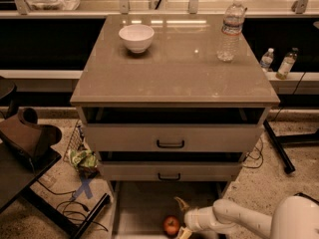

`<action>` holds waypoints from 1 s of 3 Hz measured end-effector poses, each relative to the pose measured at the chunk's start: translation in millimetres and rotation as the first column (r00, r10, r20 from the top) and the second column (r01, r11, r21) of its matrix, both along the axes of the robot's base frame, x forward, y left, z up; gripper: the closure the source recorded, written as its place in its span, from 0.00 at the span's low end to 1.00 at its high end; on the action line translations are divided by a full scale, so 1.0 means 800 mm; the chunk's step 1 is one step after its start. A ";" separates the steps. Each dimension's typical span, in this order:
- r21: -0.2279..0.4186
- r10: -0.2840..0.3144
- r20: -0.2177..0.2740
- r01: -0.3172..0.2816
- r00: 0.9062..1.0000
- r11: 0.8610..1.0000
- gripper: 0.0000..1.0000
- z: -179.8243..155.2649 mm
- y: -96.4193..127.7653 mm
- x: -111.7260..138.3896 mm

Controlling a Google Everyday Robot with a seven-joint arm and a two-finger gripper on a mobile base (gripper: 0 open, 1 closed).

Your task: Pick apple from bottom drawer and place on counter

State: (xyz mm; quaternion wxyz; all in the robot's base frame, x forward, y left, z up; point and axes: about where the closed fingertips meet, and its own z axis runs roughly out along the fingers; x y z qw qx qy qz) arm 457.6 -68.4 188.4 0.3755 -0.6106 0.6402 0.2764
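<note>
Red-orange apple (171, 225) sits in the bottom drawer (142, 208) beside the gripper (181, 217), jaws wide, empty; grasp and counter (174, 73) placement remain.

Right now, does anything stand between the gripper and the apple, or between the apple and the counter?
Nothing visible separates the open gripper from the apple beside it in the bottom drawer. On the way up, the two handled drawers and the front edge of the counter probably need clearing.
</note>
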 end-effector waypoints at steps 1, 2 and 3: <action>-0.017 0.007 -0.006 -0.007 1.000 1.000 0.00 -0.024 0.009 -0.006; -0.007 0.003 -0.024 -0.003 1.000 1.000 0.00 -0.045 0.021 -0.015; 0.006 0.001 -0.049 0.000 0.999 1.000 0.00 -0.063 0.032 -0.018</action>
